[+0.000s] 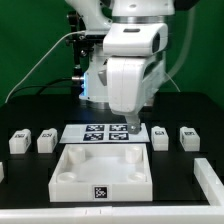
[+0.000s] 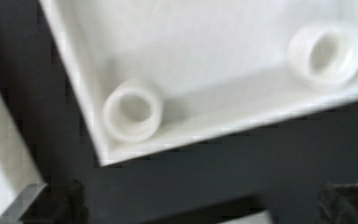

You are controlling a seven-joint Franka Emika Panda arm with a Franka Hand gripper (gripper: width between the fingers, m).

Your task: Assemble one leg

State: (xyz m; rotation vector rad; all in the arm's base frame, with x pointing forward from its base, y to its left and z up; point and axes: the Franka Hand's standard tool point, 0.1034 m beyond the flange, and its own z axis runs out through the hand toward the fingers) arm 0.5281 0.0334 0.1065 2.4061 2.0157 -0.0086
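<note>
Nothing is assembled yet. The gripper (image 1: 133, 127) hangs over the white tray's (image 1: 70, 180) right side, fingers spread and empty. The nearest leg (image 1: 160, 137) sits loose near the far edge, and the tray's sockets (image 2: 131, 108) are unfilled.

This looks like a robot lab. A big white arm (image 1: 132, 60) stands over a black tabletop (image 1: 25, 185). A marker board (image 1: 100, 134) lies there, wires (image 1: 40, 58) hang behind, and the tray (image 1: 62, 172) has a square tag.
</note>
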